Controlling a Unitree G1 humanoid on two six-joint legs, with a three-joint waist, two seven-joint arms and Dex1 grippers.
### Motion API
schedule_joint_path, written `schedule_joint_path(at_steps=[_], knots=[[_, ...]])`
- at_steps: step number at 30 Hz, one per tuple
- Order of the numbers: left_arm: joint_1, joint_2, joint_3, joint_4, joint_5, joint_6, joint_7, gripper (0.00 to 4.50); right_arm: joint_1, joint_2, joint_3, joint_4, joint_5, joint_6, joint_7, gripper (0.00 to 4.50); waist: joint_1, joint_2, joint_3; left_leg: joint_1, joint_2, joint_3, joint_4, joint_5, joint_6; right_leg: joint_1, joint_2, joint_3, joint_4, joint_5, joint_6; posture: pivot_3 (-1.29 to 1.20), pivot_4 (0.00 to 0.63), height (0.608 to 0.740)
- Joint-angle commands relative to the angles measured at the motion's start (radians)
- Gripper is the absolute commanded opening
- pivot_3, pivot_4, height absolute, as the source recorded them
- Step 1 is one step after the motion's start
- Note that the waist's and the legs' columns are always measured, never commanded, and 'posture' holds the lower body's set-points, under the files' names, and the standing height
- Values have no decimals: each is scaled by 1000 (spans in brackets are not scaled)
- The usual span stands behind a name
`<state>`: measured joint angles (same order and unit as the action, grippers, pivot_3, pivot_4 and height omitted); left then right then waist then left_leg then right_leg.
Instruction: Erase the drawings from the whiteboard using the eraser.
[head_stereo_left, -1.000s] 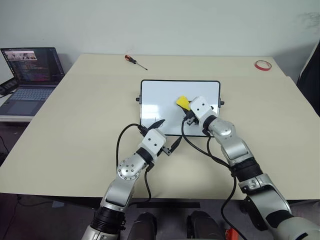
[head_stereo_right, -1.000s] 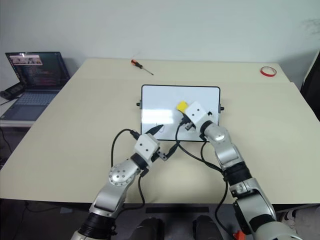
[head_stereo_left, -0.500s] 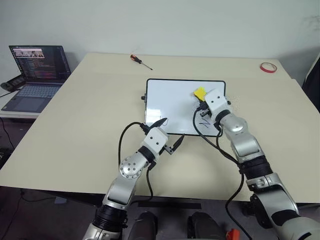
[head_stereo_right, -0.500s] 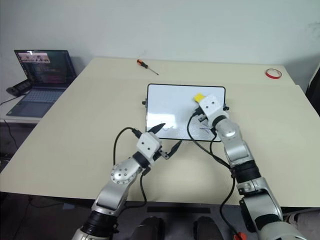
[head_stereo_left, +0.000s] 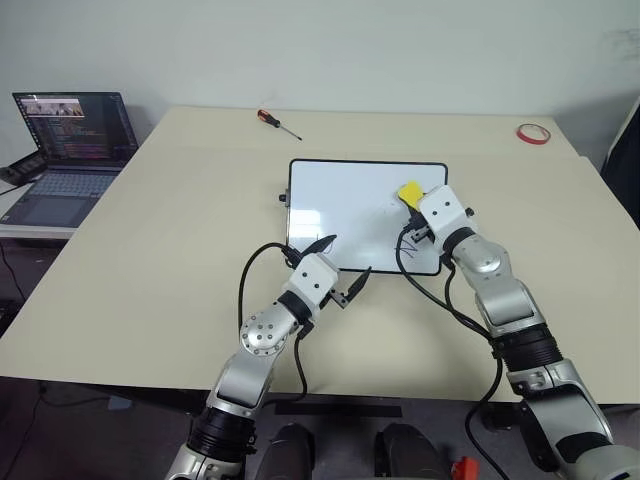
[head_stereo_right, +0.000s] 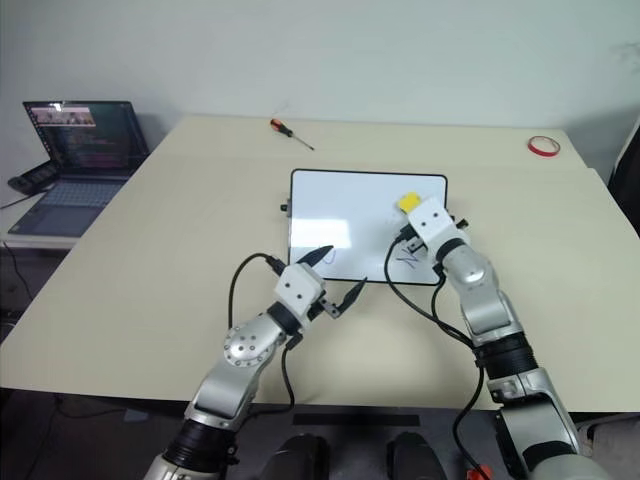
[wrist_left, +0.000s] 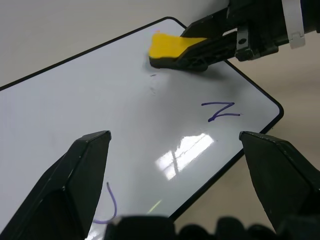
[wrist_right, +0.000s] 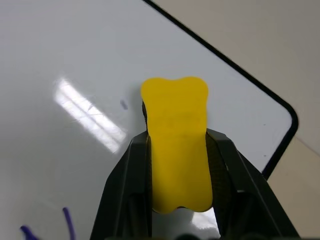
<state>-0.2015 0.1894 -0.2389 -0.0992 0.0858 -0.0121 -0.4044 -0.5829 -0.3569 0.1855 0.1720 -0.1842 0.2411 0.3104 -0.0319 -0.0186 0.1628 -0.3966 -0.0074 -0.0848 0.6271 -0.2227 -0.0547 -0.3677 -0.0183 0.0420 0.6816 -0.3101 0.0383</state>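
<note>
The whiteboard (head_stereo_left: 345, 200) lies flat in the middle of the table. My right gripper (head_stereo_left: 413, 203) is shut on the yellow eraser (head_stereo_left: 409, 191), whose dark underside rests on the board near its far right corner (wrist_right: 175, 150). Of the drawings, a blue Z-like mark (wrist_left: 220, 111) sits near the board's near right corner, nearer me than the eraser. A blue curl (wrist_left: 107, 210) lies by the near edge. My left gripper (head_stereo_left: 345, 257) hovers open over the board's near edge, nothing between its fingers (wrist_left: 85, 170).
An open laptop (head_stereo_left: 65, 140) stands on a side table at the far left. A red-handled screwdriver (head_stereo_left: 272, 121) lies beyond the board. A red tape ring (head_stereo_left: 531, 133) sits at the table's far right corner.
My right gripper has slid the eraser from the board's middle toward its far right corner. The left arm has held still. The camera view shifted slightly.
</note>
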Motion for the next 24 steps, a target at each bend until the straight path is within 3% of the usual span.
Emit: schedule_joint_path(at_steps=[1, 24], knots=[[-1, -7, -8, -20, -5, -17, 3, 4500, 23, -3, 46, 19, -25, 19, 52, 1144, -5, 0, 0, 0, 0, 1, 0, 0, 0, 0, 0, 1, 0, 0, 0, 0, 150, 740], [16, -1, -1, -35, -6, -8, 13, 4500, -10, 57, 74, 41, -42, -12, 82, 1144, -24, 0, 0, 1, 2, 2, -1, 0, 0, -1, 0, 2, 0, 1, -1, 0, 150, 740]])
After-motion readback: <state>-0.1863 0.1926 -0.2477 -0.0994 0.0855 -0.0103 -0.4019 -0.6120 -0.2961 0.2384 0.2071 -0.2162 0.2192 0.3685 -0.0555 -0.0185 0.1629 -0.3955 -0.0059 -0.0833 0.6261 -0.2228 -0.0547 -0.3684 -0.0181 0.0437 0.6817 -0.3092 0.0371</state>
